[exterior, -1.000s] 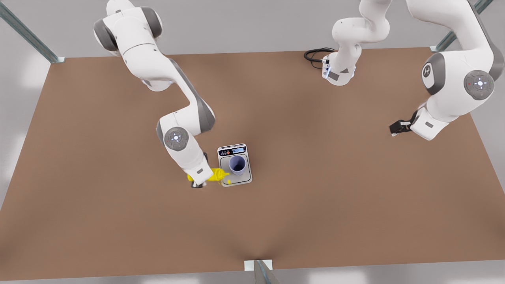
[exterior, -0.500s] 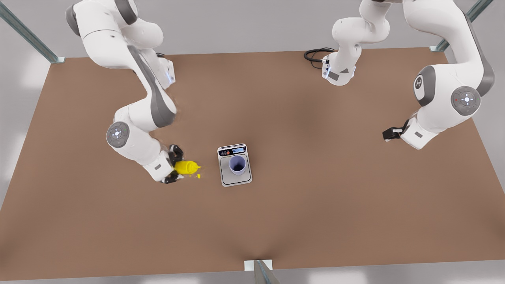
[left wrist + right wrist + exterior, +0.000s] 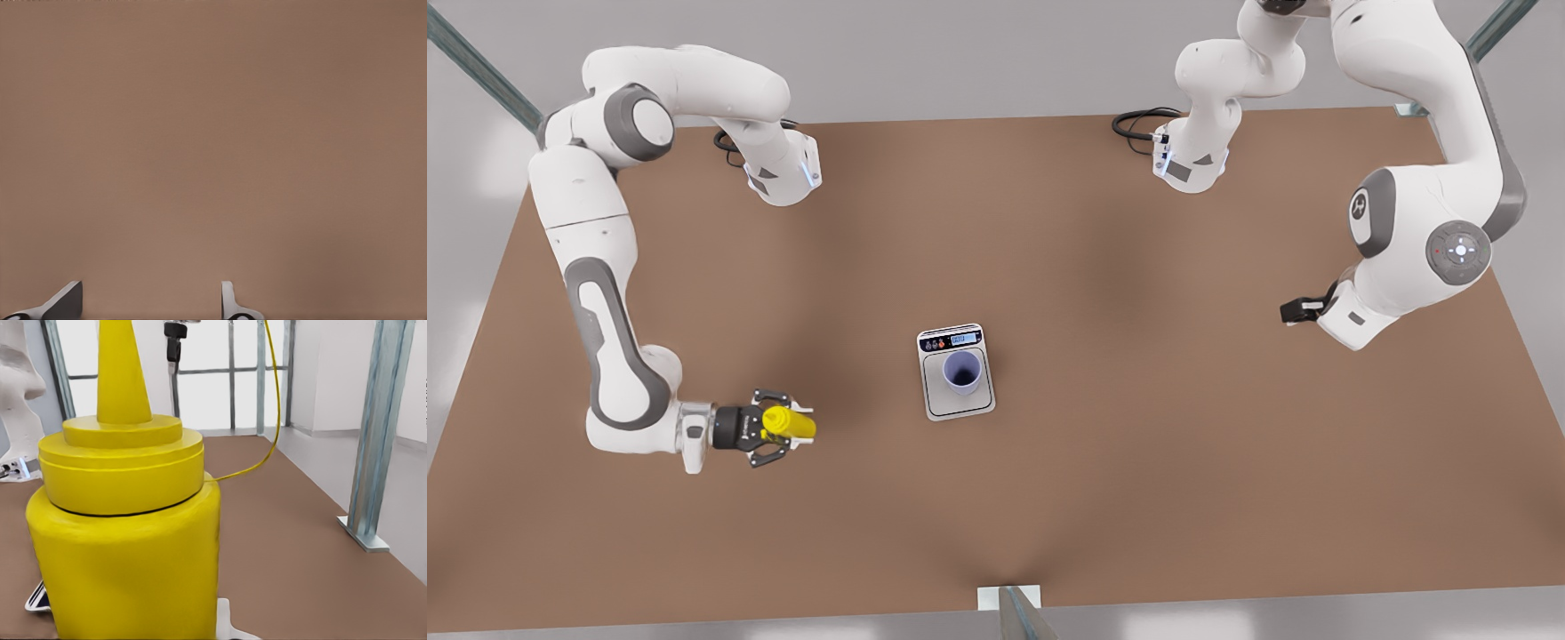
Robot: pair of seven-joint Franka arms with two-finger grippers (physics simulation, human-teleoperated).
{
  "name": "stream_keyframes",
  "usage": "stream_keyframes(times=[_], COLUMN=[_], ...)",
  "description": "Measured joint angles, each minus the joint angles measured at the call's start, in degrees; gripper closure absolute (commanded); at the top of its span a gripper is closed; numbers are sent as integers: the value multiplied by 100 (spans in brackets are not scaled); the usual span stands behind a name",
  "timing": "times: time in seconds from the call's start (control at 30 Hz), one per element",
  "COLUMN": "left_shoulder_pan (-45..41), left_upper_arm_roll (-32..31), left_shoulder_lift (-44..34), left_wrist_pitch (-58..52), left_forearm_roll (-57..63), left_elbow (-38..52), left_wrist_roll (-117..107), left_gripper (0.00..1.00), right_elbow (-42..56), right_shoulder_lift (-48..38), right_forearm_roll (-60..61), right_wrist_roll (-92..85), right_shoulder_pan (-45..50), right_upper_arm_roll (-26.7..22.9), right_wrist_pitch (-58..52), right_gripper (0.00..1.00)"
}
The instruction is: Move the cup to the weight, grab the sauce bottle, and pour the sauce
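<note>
You are looking down on a wide brown desk (image 3: 1138, 462) with two white arms over it. The arm on the front view's left bends around the left edge and reaches in low, ending in the right gripper (image 3: 787, 424). That gripper is clamped on the sauce bottle (image 3: 788, 423), a small bright yellow squeeze bottle, one finger on each side of its body. In the front view the bottle sits at the near left of the desk, well apart from the weight. In the right wrist view the sauce bottle (image 3: 127, 547) stands very close to the camera, its stepped cap and pointed nozzle rising above the round body.

The arm on the front view's right waits over the far right of the desk, and the left gripper (image 3: 1296, 310) hangs there, well away from everything else. In the left wrist view its two fingertips (image 3: 230, 303) stand apart with bare desk between them, holding nothing.

The weight (image 3: 957, 373), a flat silver-grey scale with a dark display strip along its far edge, lies near the middle of the desk. The cup (image 3: 963, 371), a lavender-blue tumbler, stands upright on the scale's plate.
</note>
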Motion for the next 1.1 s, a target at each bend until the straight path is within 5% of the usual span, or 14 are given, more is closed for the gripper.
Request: stream_keyframes(times=[0.73,0.8,0.87,1.1], left_shoulder_pan=[-81,-84,-81,-82], left_upper_arm_roll=[-6,-9,-9,-9], left_shoulder_lift=[115,107,106,106], left_wrist_pitch=[1,0,0,0], left_forearm_roll=[9,12,14,17], left_elbow=[-1,-1,6,4], left_wrist_roll=[-9,-1,-1,-1], left_gripper=[0,0,0,0], right_elbow=[255,255,256,263], right_shoulder_lift=[919,945,958,952], right_forearm_roll=[5,-9,-40,-152], right_wrist_roll=[-455,-448,-365,-313], right_shoulder_pan=[157,152,144,135], right_upper_arm_roll=[-299,-302,-305,-344], right_wrist_pitch=[550,542,526,465], right_gripper=[48,40,0,0])
